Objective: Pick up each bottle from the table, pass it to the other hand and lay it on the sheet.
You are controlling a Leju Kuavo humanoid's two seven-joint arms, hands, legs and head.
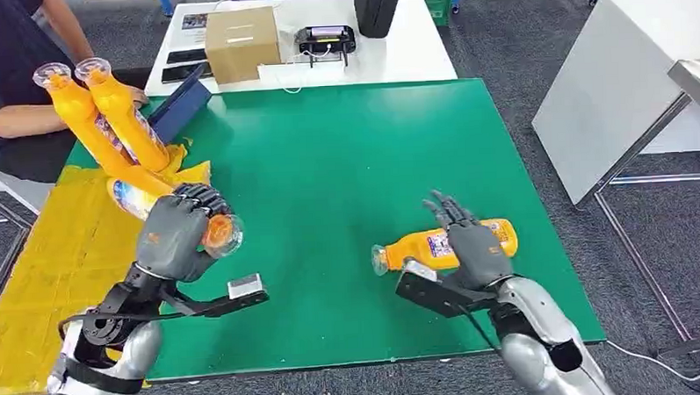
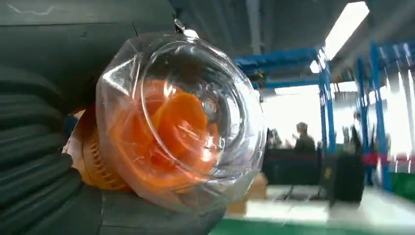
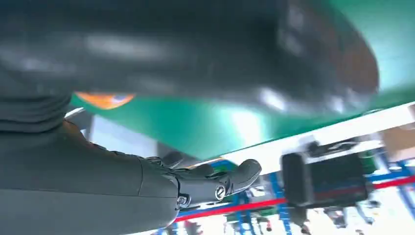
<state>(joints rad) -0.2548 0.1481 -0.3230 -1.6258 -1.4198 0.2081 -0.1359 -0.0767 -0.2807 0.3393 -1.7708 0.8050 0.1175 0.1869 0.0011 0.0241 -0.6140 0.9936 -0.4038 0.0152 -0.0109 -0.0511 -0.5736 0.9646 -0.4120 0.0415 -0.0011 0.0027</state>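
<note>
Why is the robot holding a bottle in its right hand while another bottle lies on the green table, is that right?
Not quite. The bottle is held in the left hand, not the right; the head view shows its fingers wrapped around it. The right hand is over the other bottle, which does lie on the green table.

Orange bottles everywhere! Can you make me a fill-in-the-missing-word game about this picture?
1. The left hand holds an orange ____ by its cap end.
2. The mat covering the table is ____.
3. There are ____ bottles standing on the yellow sheet.
4. The right hand is over a bottle lying on the ____ mat.

Missing words: bottle; green; two; green
</note>
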